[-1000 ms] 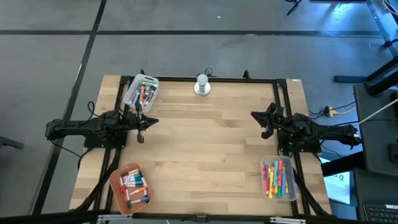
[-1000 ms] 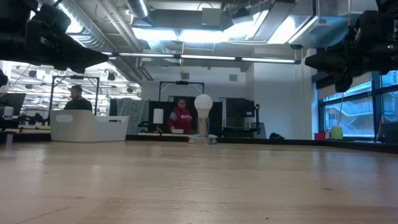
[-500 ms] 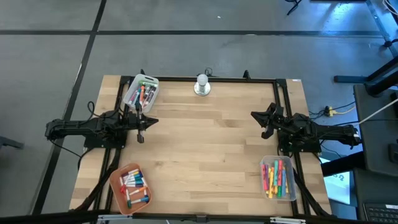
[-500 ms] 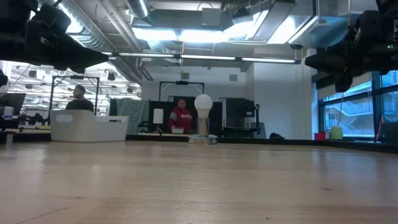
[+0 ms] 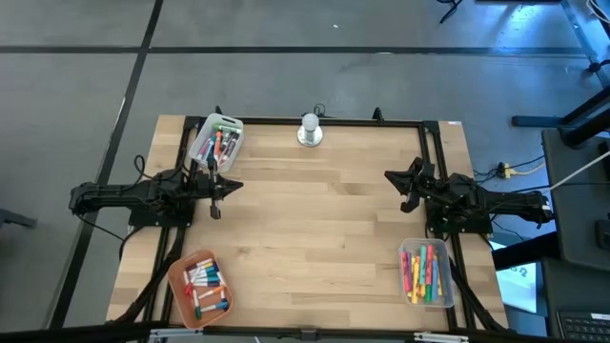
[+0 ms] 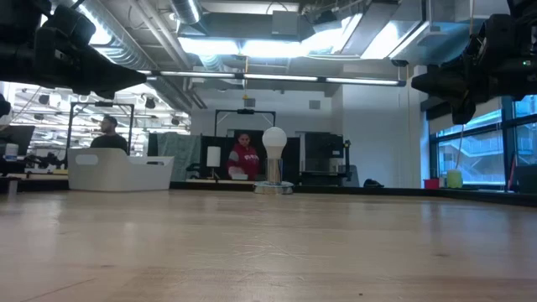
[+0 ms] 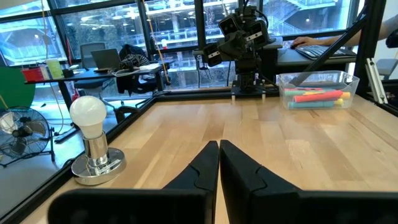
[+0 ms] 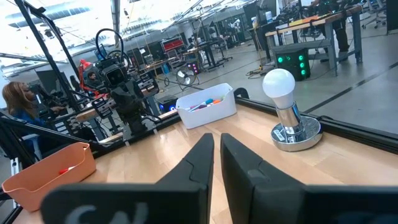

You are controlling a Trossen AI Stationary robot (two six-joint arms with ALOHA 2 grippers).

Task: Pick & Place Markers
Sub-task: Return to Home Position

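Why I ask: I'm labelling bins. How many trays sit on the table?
3: white tray far left, orange tray near left, clear tray near right; none appears hidden.

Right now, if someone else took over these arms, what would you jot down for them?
Left gripper: shut, empty, raised over the table's left side.
Right gripper: shut, empty, raised over the right side.
Markers: all in the white tray, orange tray and clear tray; none loose on the table.
Done: sorting looks finished.
Left: apparently nothing; both arms look parked.
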